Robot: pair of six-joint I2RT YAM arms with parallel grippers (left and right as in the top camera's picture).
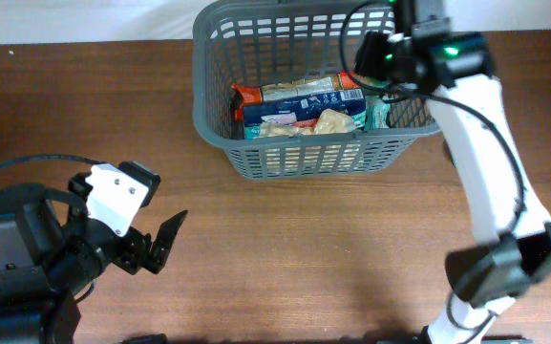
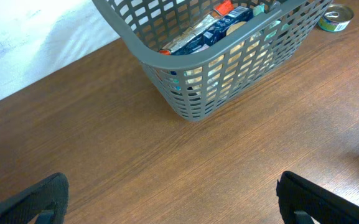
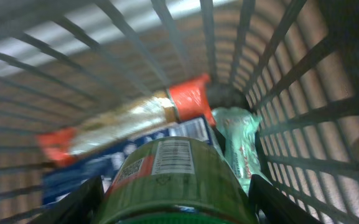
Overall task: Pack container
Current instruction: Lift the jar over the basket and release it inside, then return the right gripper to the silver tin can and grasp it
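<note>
The green can is clamped in the right pincer, inside the grey basket; it is best lowered onto the blue carton beneath before release; the left pincer is spread wide.

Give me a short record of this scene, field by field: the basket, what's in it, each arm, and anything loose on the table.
container: grey basket, upright at the far side of the table
contents: blue box, orange-ended packet, pale green packet
right gripper: inside the basket's right end, fingers closed on a green can
left gripper: fingers wide open, empty, over bare table
loose: small tin can on the table, outside the basket
</note>
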